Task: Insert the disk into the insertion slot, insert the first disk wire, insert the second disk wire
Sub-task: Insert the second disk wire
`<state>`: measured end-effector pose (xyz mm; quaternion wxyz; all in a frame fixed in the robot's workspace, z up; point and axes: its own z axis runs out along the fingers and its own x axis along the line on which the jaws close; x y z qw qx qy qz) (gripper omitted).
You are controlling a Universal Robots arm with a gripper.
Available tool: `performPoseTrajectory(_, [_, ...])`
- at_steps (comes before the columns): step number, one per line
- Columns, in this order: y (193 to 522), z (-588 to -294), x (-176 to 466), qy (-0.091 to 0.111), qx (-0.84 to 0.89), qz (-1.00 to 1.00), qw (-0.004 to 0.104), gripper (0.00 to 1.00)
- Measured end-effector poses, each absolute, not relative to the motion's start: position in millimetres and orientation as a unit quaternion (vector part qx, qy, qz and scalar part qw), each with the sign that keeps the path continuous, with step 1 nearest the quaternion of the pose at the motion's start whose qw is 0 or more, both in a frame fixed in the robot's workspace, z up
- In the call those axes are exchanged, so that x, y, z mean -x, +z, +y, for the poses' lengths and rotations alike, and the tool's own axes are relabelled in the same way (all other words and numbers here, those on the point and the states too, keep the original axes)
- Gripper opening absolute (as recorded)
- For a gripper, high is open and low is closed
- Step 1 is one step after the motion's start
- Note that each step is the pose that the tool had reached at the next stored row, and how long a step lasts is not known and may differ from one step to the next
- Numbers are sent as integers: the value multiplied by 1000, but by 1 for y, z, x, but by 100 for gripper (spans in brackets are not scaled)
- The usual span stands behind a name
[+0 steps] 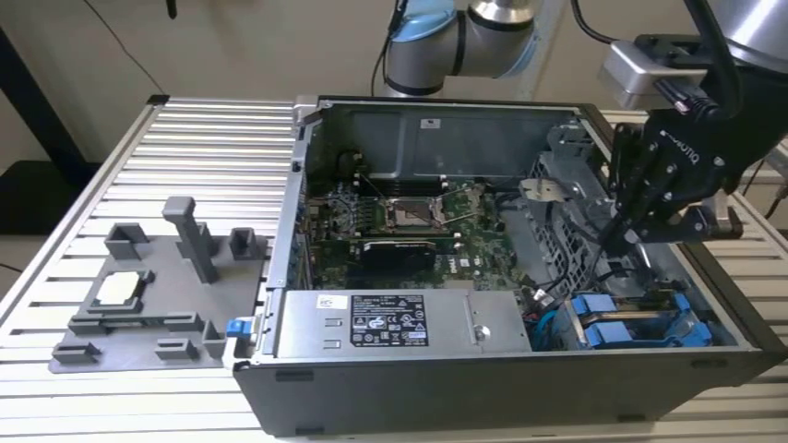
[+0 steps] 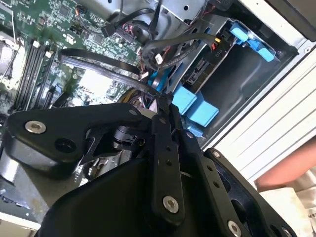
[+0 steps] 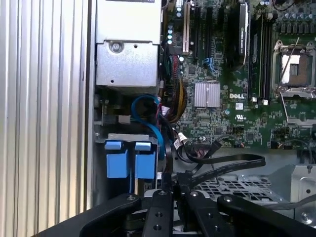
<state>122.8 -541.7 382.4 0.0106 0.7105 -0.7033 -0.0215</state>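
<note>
An open computer case (image 1: 493, 392) lies on the slatted table. My gripper (image 1: 622, 242) reaches down inside it on the exterior view's right, just above the drive bay. Two bright blue carrier ends (image 1: 615, 330) sit side by side in that bay; I cannot tell which belongs to the disk, whose silver body is hidden. In both wrist views the fingers (image 3: 174, 186) are pressed together just beside the blue ends (image 3: 132, 163). A flat black disk wire (image 3: 232, 160) loops from the motherboard side and ends at the fingertips (image 2: 162, 104). Its connector is hidden between them.
The green motherboard (image 1: 394, 221) fills the case floor, with a grey power supply (image 1: 382, 323) at the front wall. More black cables (image 2: 163, 47) bunch around the drive cage. A grey fixture plate (image 1: 148, 295) with upright posts stands on the table (image 1: 185, 138) at the exterior view's left.
</note>
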Motion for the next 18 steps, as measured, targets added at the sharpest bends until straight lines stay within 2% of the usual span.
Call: performPoseTrajectory(18, [375,-566,-126,-70,-709,-701,-39,16])
